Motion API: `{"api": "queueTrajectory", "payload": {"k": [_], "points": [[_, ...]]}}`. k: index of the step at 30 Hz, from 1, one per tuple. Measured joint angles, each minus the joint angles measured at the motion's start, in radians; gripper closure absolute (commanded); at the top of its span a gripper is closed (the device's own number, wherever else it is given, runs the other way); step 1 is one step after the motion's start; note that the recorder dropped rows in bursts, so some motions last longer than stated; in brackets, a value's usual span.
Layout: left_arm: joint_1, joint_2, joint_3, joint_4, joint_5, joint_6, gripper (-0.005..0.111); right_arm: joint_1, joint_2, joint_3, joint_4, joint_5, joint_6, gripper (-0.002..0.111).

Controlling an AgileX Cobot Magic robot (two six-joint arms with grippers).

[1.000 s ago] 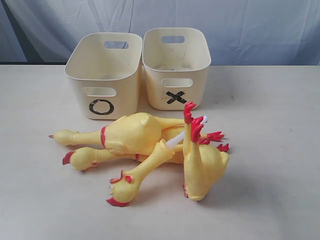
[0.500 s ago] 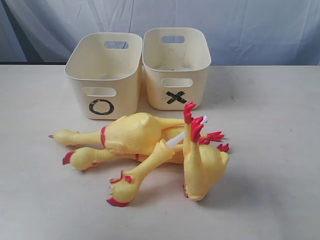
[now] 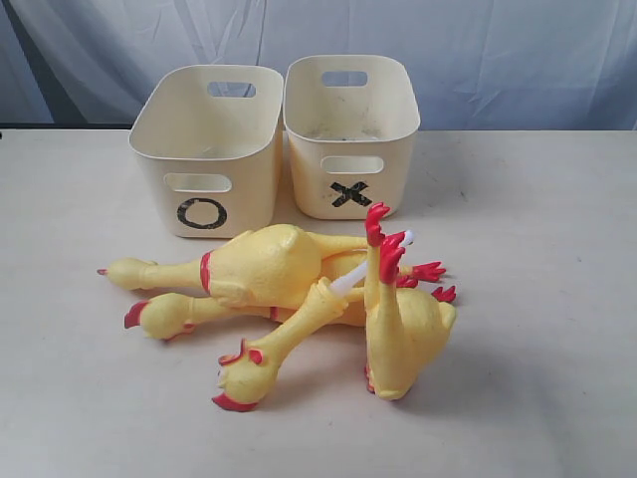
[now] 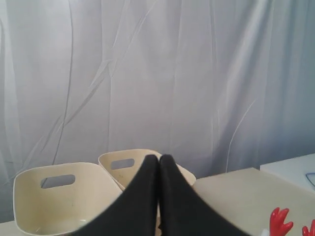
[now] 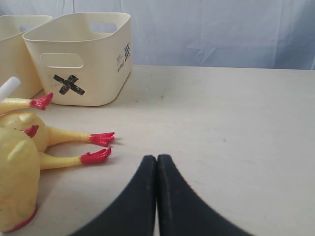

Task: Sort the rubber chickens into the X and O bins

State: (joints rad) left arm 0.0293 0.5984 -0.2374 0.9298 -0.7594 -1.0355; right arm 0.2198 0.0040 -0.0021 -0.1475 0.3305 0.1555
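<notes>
Several yellow rubber chickens (image 3: 269, 269) with red combs and feet lie heaped together on the table in front of the bins; one (image 3: 398, 329) stands feet-up at the right of the heap. Behind them stand the cream O bin (image 3: 204, 169) on the left and the X bin (image 3: 348, 169) on the right. Neither gripper shows in the exterior view. My left gripper (image 4: 158, 158) is shut on nothing, raised, with both bins (image 4: 54, 196) beyond its tips. My right gripper (image 5: 156, 158) is shut on nothing, raised over bare table, red chicken feet (image 5: 96, 156) a short way off and the X bin (image 5: 78, 59) farther off.
A pale cloth backdrop (image 3: 478, 60) hangs behind the beige table (image 3: 537, 299). A white stick (image 3: 348, 281) pokes out of the chicken heap. A white surface edge (image 4: 295, 169) shows beyond the table in the left wrist view.
</notes>
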Motion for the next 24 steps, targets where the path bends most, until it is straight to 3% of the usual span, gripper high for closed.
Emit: {"api": "queueTrajectory", "payload": {"k": [8,16,24], "points": [[0.000,0.000,0.000,-0.008,0.035,0.000,0.107,0.000,0.000,0.000,0.000,0.000,0.002,0.109],[0.000,0.000,-0.004,0.058,0.210,-0.057,0.107,0.000,0.000,0.000,0.000,0.000,0.002,0.109],[0.000,0.044,-0.073,0.402,0.298,-0.302,0.107,0.000,0.000,0.000,0.000,0.000,0.002,0.109]]}}
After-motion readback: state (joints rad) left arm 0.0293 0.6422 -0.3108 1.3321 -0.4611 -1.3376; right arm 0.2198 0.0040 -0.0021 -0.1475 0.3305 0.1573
